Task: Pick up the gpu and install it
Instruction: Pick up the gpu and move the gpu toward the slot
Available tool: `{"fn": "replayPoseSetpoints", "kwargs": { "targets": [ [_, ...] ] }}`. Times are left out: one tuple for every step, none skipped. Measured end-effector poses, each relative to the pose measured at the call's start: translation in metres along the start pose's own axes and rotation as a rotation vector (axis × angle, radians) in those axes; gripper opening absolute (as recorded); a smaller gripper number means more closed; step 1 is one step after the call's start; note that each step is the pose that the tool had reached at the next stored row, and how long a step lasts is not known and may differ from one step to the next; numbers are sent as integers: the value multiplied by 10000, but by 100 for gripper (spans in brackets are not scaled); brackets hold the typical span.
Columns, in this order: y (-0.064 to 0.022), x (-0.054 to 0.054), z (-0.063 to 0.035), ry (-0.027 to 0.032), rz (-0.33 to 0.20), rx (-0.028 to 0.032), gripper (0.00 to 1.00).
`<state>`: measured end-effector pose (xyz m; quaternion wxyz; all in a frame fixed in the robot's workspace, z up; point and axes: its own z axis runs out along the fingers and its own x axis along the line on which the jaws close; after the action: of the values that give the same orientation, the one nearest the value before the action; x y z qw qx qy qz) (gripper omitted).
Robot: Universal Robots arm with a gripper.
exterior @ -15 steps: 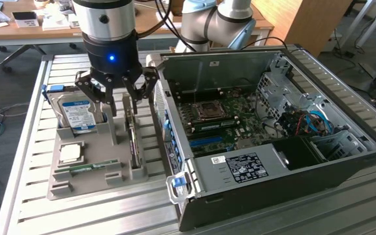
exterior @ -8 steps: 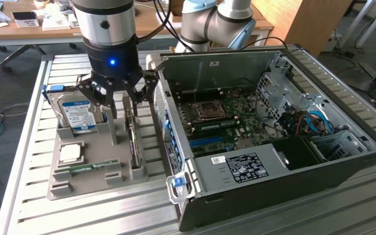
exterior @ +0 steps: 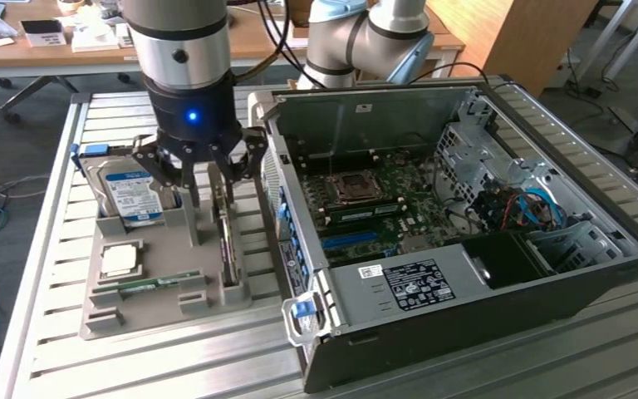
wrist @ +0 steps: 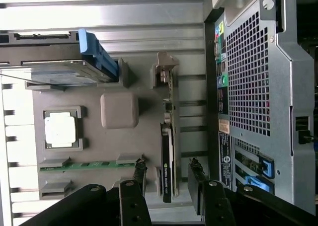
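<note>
1. Over the gray tray [exterior: 164, 309] [wrist: 94, 146], the claw [exterior: 208, 174] [wrist: 167, 165] hangs spread wide, nothing pinched.
2. Fingers [wrist: 138, 179] sit one on each side of the gpu [exterior: 226, 241] [wrist: 170, 136]. The wrist view shows a gap on both sides, so no contact.
3. The gpu stands on edge in a slot along the tray's side nearest the computer case [exterior: 463, 320] [wrist: 258, 87]. It is not lifted and not installed. Its black cooler end lies between the fingers, and its silver bracket [wrist: 166, 67] is at the tray end that carries the hard drive.
4. A raised gray block [wrist: 119, 109] sits mid-tray, just beside the gpu.
5. The hard drive [exterior: 130, 195] [wrist: 59, 72], blue-white label, stands tilted in the tray, well apart from the gpu.
6. A processor chip [exterior: 120, 259] [wrist: 60, 129] lies flat in a tray pocket, on the side away from the gpu.
7. A green memory stick [exterior: 155, 283] [wrist: 84, 164] lies in a tray slot next to the chip.
8. The case stands just beside the tray, side panel off, motherboard [exterior: 385, 208] exposed.
9. Tray and case both rest on the slatted metal desk [exterior: 109, 125] [wrist: 124, 17].
</note>
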<state>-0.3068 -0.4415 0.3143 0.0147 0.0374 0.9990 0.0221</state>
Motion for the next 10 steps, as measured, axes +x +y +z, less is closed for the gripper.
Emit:
{"fn": "replayPoseSetpoints", "kwargs": {
  "targets": [
    [0, 0, 11, 0, 0, 0, 47],
    [-2, 1, 47, 0, 0, 0, 47],
    [-3, 2, 73, 0, 0, 0, 47],
    [-4, 2, 84, 0, 0, -1, 47],
    [-4, 2, 94, 0, 0, 0, 47],
    [-5, 3, 104, 0, 0, 0, 47],
    [-5, 3, 113, 0, 0, 0, 47],
    [-6, 3, 125, 1, 0, 0, 47],
    [-6, 4, 135, 0, 0, 0, 47],
    [-7, 4, 158, 0, 0, 0, 47]
  ]
}}
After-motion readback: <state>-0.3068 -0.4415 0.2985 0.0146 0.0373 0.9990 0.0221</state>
